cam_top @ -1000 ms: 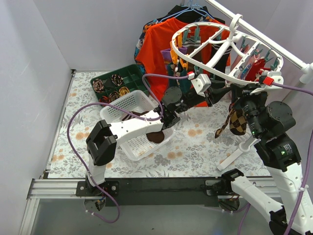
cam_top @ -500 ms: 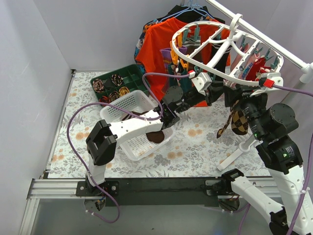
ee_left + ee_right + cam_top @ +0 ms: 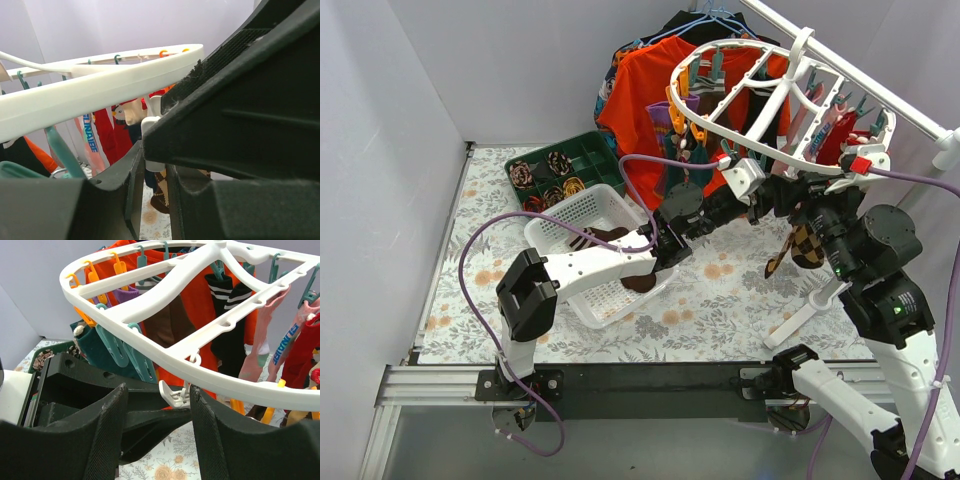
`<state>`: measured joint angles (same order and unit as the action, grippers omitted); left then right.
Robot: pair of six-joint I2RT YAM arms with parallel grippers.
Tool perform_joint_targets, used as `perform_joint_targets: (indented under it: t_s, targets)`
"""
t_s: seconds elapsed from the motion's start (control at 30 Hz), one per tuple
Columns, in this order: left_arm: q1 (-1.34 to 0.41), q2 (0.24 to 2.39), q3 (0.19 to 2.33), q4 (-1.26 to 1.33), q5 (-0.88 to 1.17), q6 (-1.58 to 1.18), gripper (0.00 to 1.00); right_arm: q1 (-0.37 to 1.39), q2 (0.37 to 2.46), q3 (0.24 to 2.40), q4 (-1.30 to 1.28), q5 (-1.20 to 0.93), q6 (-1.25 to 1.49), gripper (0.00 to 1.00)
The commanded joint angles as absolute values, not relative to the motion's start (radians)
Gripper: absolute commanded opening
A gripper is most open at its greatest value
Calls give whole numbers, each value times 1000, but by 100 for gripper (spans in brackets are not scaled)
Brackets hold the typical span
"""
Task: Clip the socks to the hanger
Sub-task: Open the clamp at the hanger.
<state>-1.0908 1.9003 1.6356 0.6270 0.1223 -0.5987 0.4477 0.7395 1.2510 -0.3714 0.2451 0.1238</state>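
The hanger point(image 3: 750, 95) hangs tilted from the rail at the back right, with several socks clipped to it. In the left wrist view my left gripper point(image 3: 152, 150) is shut on a small white clip point(image 3: 151, 127) under the hanger's near rim point(image 3: 100, 87). A tan-and-brown argyle sock point(image 3: 161, 192) hangs just below that clip. From above, this sock point(image 3: 803, 245) dangles under both grippers, the left gripper point(image 3: 775, 190) reaching in from the left. My right gripper point(image 3: 159, 390) stands open, the white clip point(image 3: 175, 395) loose between its fingers, close to the right one.
A white basket point(image 3: 582, 215) on the floral table holds a dark sock point(image 3: 640, 282). Behind it sits a green tray point(image 3: 582, 152) of rolled sock bundles. An orange T-shirt point(image 3: 650, 90) hangs at the back. A white plastic piece point(image 3: 808, 312) lies near the right arm.
My right gripper has opened around the white clip; the argyle sock stays hanging under the rim. The left gripper has closed on the white clip and shifted slightly down; the hanger's near rim has tilted.
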Motion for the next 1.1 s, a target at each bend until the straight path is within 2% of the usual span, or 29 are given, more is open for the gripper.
perform_joint_targets:
  t_s: [0.0,0.2,0.53,0.97,1.07]
  targets:
    - [-1100,1825,1640,604,115,-569,0,449,753,1272,-318,325,107,56]
    - [-1100,1812,1628,611,117,-569,0,449,752,1269,-322,405,109,55]
    - [-1101,1789,1605,640,170,-597,0,449,776,1273,-319,356,120,54]
    - [-1101,1781,1600,626,189,-617,0,449,779,1289,-313,319,115,17]
    - [-1101,1781,1598,609,184,-617,3,449,775,1289,-313,319,112,9]
